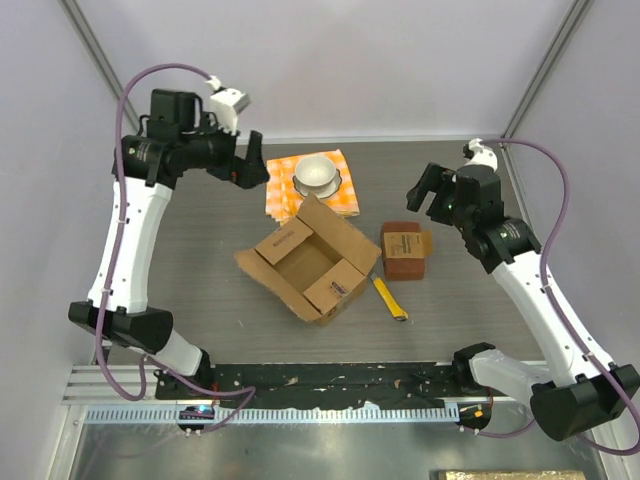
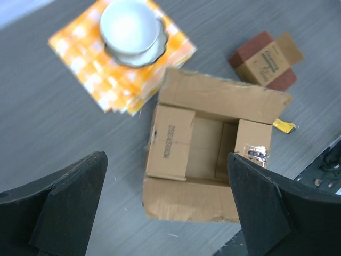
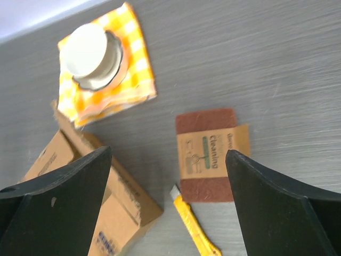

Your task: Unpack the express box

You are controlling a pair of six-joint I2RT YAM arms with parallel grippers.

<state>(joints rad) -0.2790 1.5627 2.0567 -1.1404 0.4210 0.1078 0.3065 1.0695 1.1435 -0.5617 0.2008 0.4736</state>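
1. The grey wood-grain bench (image 1: 200, 225) sits between pale walls.
2. The express box (image 1: 310, 262) stands at its middle, flaps spread open, only cardboard showing inside.
3. Just behind it, an orange checked cloth (image 1: 282, 198) carries a white bowl (image 1: 318, 172).
4. A reddish-brown block (image 1: 404, 252) lies just right of the box, with a yellow knife (image 1: 389, 298) near the box's front corner.
5. My left fingers (image 2: 64, 208) and right fingers (image 3: 58, 197) are spread wide above the bench, holding nothing.

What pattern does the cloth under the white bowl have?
Orange-and-white checks on the cloth, clearest in the left wrist view.
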